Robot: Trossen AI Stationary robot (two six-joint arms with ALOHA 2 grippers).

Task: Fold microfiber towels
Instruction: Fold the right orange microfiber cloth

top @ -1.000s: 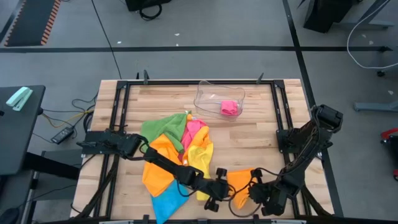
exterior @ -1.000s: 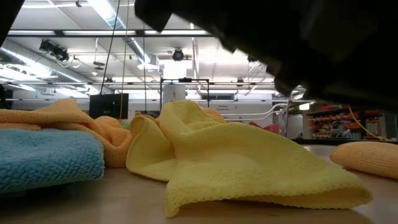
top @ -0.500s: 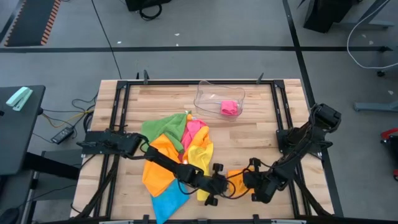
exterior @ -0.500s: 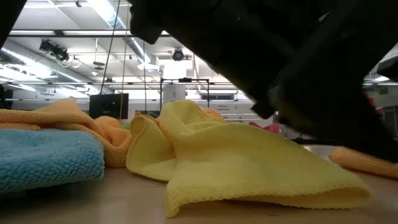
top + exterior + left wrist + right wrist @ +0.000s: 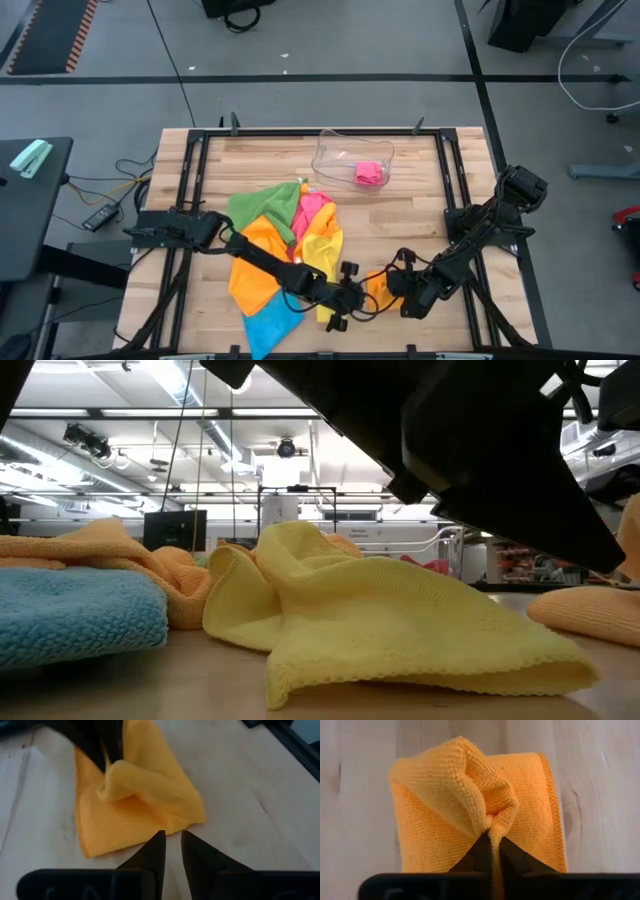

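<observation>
Lying near the front edge of the table (image 5: 420, 190), the orange towel (image 5: 470, 800) is folded into a small ribbed pad with one layer pulled up into a soft peak. The right tool (image 5: 492, 847) pinches that peak, its fingers almost together on the cloth. The left tool (image 5: 171, 847) sits just beside the towel's edge, fingers nearly closed with a thin gap, holding nothing. To the left of the orange towel lie yellow (image 5: 400, 630), blue (image 5: 70, 615) and green (image 5: 255, 205) towels in a loose heap.

Grey floor (image 5: 330, 40) surrounds the wooden table (image 5: 400, 215); ceiling strip lights (image 5: 185, 380) glow above.
</observation>
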